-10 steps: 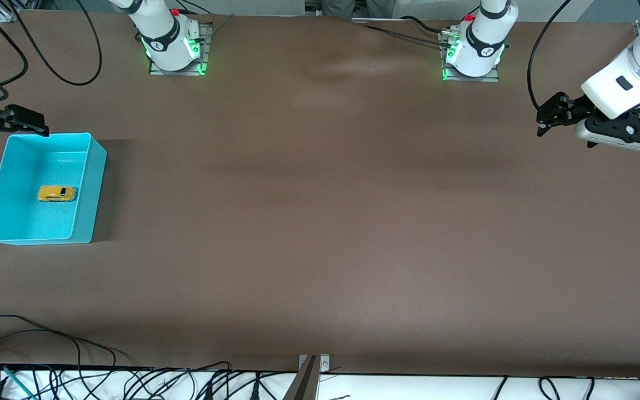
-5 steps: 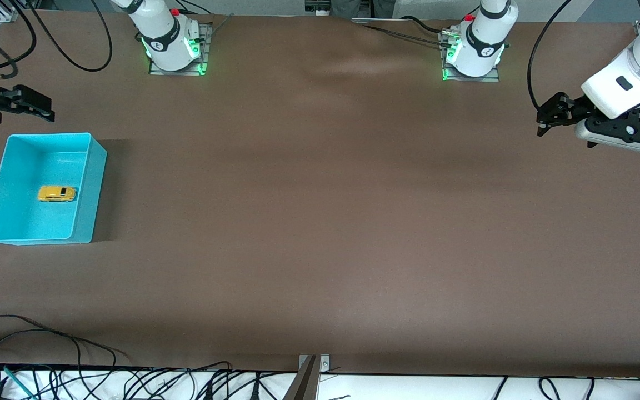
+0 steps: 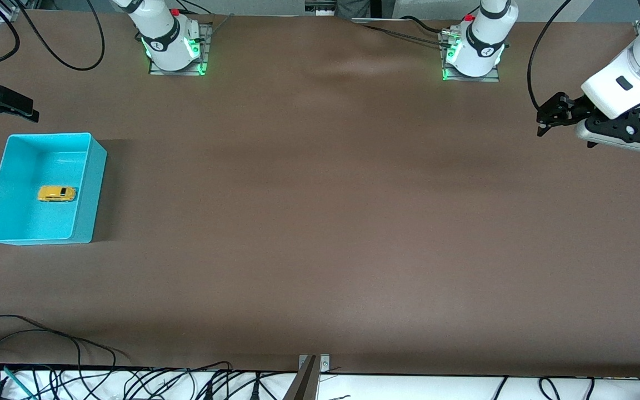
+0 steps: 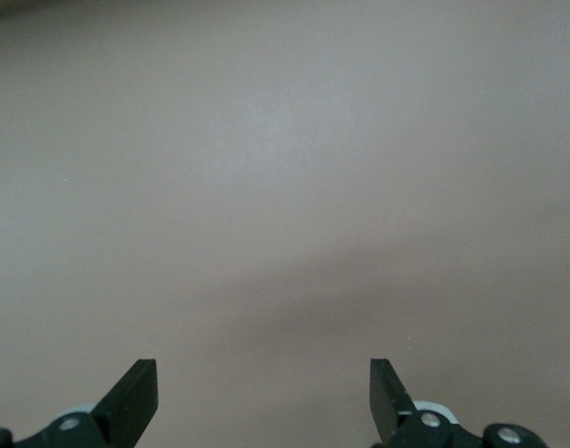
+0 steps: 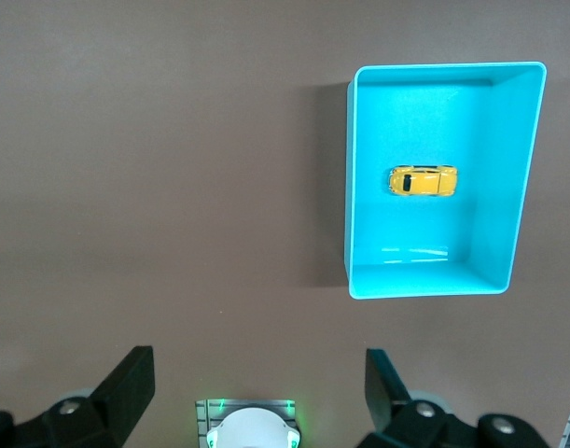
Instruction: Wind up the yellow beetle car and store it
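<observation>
yellow beetle car (image 3: pixel 56 193) in turquoise bin (image 3: pixel 95 183)

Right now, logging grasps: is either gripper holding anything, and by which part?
Nothing. Left gripper and right gripper are open and empty; the car lies in the bin.

right gripper (image 3: pixel 25 111) cut off at frame edge

Yellow beetle car (image 5: pixel 423 180) lies in turquoise bin (image 5: pixel 359 187); right pincer (image 5: pixel 257 392) spread.
</observation>
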Robot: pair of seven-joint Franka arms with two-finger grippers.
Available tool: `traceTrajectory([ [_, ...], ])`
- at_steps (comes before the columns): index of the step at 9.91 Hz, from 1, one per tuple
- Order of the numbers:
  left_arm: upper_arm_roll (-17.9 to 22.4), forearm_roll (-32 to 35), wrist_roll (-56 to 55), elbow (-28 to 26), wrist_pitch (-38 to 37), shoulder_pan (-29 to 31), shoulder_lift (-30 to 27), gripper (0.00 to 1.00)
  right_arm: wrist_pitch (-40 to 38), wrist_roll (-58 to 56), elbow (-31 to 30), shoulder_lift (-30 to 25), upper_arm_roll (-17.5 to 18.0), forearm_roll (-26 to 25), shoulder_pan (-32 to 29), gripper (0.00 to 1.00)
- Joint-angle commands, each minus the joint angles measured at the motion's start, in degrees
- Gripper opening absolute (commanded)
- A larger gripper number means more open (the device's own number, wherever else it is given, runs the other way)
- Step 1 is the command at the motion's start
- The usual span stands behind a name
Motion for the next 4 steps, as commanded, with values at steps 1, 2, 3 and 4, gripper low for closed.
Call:
traceTrajectory([
  [1,0.34,0.02,-0.56,0.11,-0.65,-0.45,-0.51,1.0,0.41,1.72,-1.82,-1.3,1.22,1.27,-1.2,1.0],
  [2,0.34,0.02,-0.56,0.11,-0.65,-0.45,-0.51,1.0,0.67,1.72,-1.82,-1.21,1.22,1.53,-1.11,1.0],
  [3,0.34,0.02,-0.64,0.11,-0.65,-0.45,-0.51,1.0,0.58,1.81,-1.82,-1.21,1.22,1.53,-1.11,1.0],
  [4,0.34,0.02,-0.56,0.11,-0.65,-0.45,-0.51,1.0,0.49,1.81,-1.82,-1.21,1.22,1.53,-1.11,1.0],
])
